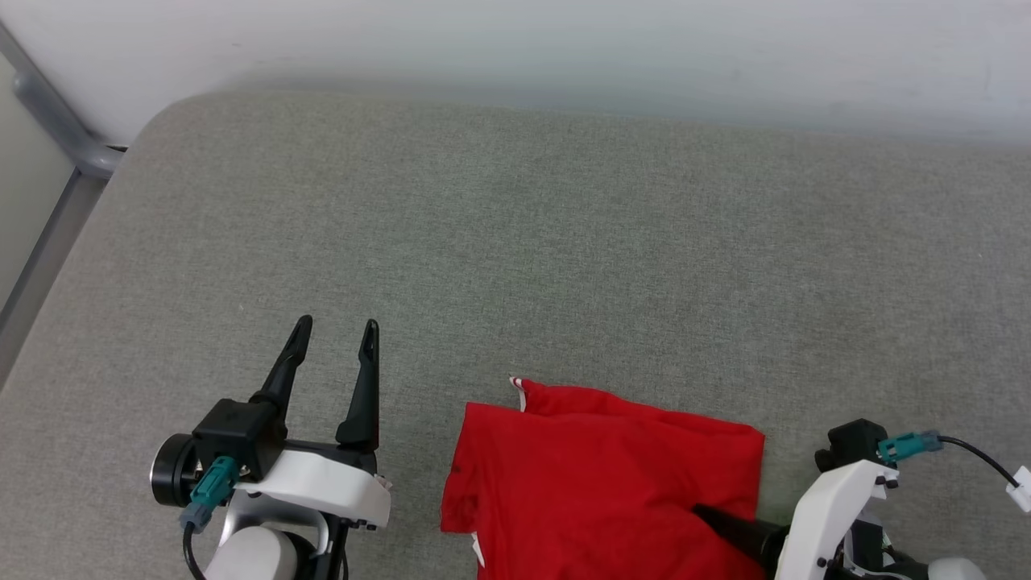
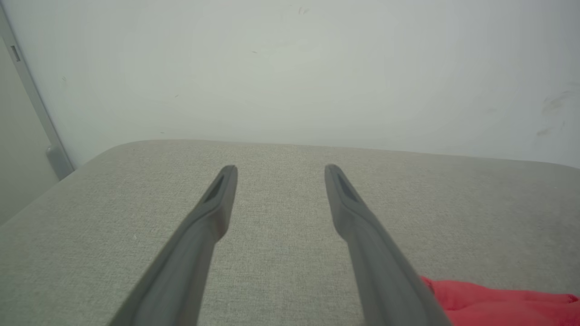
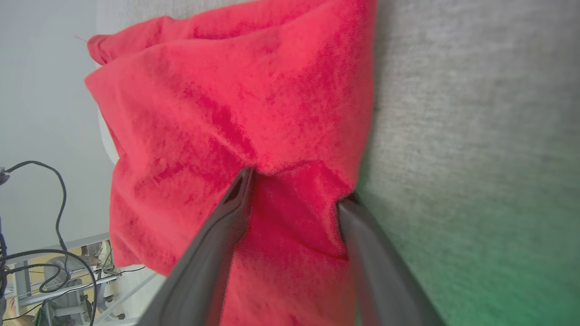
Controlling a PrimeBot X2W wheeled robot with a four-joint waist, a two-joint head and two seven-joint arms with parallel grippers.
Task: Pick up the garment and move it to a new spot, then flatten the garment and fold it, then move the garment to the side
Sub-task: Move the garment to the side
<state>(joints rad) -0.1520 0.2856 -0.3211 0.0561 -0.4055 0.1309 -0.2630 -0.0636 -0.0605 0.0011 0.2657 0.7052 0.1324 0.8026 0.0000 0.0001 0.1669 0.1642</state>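
The garment lies folded into a red rectangle at the near edge of the grey fabric surface, with a bit of white striped trim at its far left corner. My right gripper is open, its tips pressed into the garment's right edge, and a pinch of red cloth bulges between the fingers. In the head view one dark finger lies on the cloth. My left gripper hovers open and empty to the left of the garment, apart from it. The left wrist view has the left gripper over bare surface and a red corner of the garment.
The grey cushioned surface stretches far and wide, ending at a white wall. Its far left corner is rounded, beside a grey metal rail. Cables and equipment show beyond the surface's near edge in the right wrist view.
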